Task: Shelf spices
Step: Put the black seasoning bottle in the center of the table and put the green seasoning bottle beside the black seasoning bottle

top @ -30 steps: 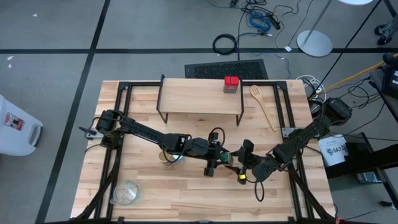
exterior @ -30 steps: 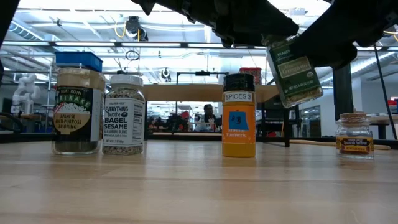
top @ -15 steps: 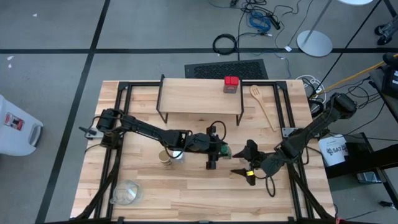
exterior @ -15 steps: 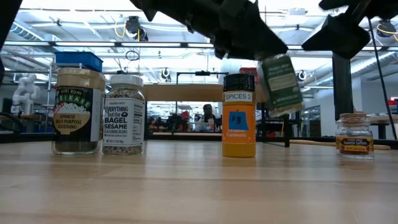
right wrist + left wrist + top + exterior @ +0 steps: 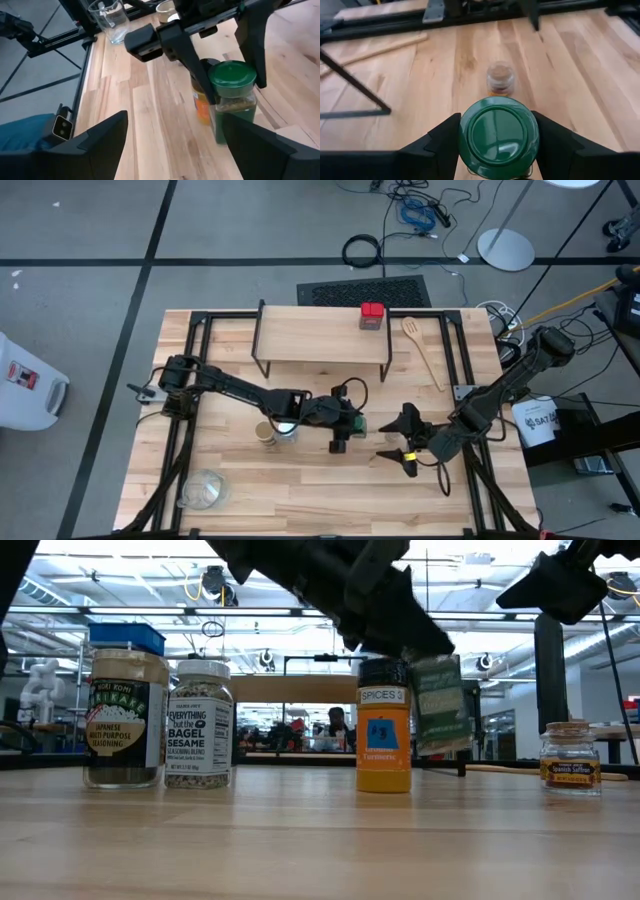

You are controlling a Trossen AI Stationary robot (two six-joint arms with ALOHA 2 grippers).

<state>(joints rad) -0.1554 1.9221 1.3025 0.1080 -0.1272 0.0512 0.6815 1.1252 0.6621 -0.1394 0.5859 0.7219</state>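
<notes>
My left gripper (image 5: pixel 347 423) reaches out over the middle of the table, shut on a green-lidded spice jar (image 5: pixel 440 705) that hangs beside the black-lidded orange turmeric jar (image 5: pixel 385 727). My right gripper (image 5: pixel 402 436) stands just right of it, open, touching nothing; its wrist view looks at the jar (image 5: pixel 232 102). Two larger jars (image 5: pixel 125 720) (image 5: pixel 198 725) stand on their bases toward the left. A small tan-lidded jar (image 5: pixel 500 80) stands farther right. The red tin (image 5: pixel 372 315) sits on the shelf (image 5: pixel 320 335). My left gripper pinches the jar at its green lid (image 5: pixel 498 136), one finger (image 5: pixel 200 75) on each side. The fingers come slanting down from the table's left. The jar hangs below them, lifted clear of the table and tilted a little off upright.
A wooden spoon (image 5: pixel 425 352) lies right of the shelf. A clear glass bowl (image 5: pixel 203 490) stands near the near-left corner. Black frame rails (image 5: pixel 190 350) run along both table sides. Most of the shelf's plank left of the red tin is bare.
My right gripper has drawn back from the green-lidded jar toward the table's right edge. My left gripper, still shut on the jar, has carried it lower and a little leftward, and the jar has tipped from a clear slant to nearly upright beside the turmeric jar.
</notes>
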